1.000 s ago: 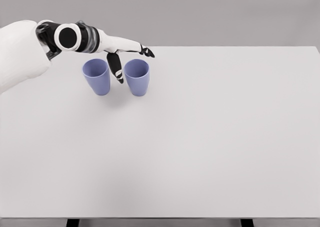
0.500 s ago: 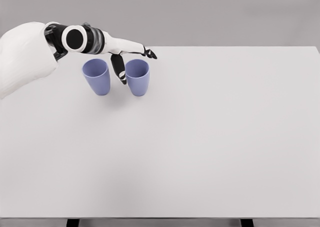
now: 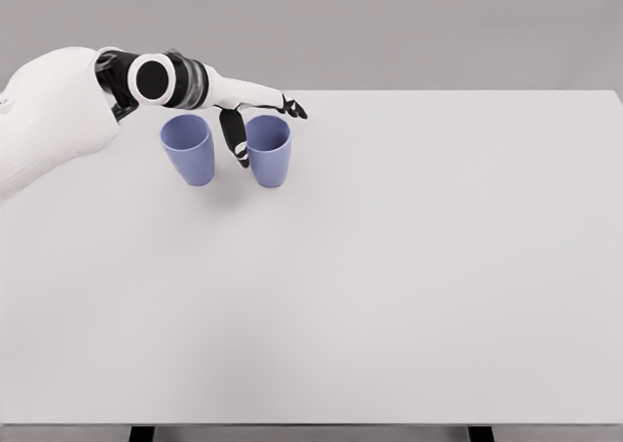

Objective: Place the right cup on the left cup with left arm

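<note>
I had the left hand (image 3: 255, 113) out over the far left part of the white table (image 3: 389, 286), its arm coming in from the picture's left edge, and over the last second it had crept a little to the right, toward the right cup (image 3: 269, 151). By this moment the thumb (image 3: 235, 138) hung down into the gap between the two lavender cups, lying just against the right cup's near-left wall, while the fingers (image 3: 282, 102) stretched out past the cup's far rim. The hand was spread wide and had hold of nothing; the cup sat between thumb and fingers but I saw no squeeze on it yet. The right cup stood upright on the table, and so did the left cup (image 3: 189, 149) just beside it; neither had shifted in that second. I judged from this that the reach was almost done and the grasp was the step in hand: the thumb hung by the cup's side, which meant the next call was to curl the fingers round the far wall. I worried a little about the narrow gap, since the thumb sat near the left cup and could nudge it. The right arm was not in view.
</note>
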Robot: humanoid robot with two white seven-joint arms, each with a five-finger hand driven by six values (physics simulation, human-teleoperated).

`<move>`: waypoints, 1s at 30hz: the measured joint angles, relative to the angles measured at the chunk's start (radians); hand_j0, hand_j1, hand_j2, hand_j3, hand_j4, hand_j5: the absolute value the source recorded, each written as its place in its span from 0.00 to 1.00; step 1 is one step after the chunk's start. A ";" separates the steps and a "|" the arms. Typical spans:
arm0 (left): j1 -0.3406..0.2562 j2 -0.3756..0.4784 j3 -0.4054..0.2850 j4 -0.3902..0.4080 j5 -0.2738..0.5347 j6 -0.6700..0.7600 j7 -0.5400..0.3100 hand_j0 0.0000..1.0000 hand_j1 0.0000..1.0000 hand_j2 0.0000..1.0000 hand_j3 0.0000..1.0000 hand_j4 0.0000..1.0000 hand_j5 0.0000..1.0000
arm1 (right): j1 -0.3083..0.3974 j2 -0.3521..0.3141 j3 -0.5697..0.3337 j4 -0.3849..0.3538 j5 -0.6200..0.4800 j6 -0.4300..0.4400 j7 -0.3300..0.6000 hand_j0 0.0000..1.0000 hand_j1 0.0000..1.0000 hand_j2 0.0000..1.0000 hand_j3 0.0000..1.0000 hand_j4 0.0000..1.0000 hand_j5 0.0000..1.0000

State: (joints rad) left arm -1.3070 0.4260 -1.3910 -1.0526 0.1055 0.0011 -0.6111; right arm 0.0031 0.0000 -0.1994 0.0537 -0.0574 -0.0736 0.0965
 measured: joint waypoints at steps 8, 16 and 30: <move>0.000 -0.023 0.000 0.027 -0.002 -0.001 0.000 1.00 1.00 1.00 1.00 1.00 1.00 | 0.000 0.000 0.000 0.000 0.000 0.000 0.000 1.00 1.00 1.00 1.00 1.00 1.00; 0.006 -0.024 -0.001 0.027 0.001 -0.002 0.000 0.95 0.95 0.95 0.95 0.95 0.95 | 0.000 0.000 0.000 0.000 0.000 0.000 0.000 1.00 1.00 1.00 1.00 1.00 1.00; 0.017 -0.019 0.002 0.019 0.009 -0.002 0.003 0.76 0.76 0.76 0.76 0.76 0.76 | 0.000 0.000 0.000 0.000 0.000 0.000 0.000 1.00 1.00 1.00 1.00 1.00 1.00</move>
State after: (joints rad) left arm -1.2901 0.4071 -1.3891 -1.0335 0.1145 -0.0013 -0.6080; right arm 0.0031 0.0000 -0.1993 0.0537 -0.0573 -0.0736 0.0965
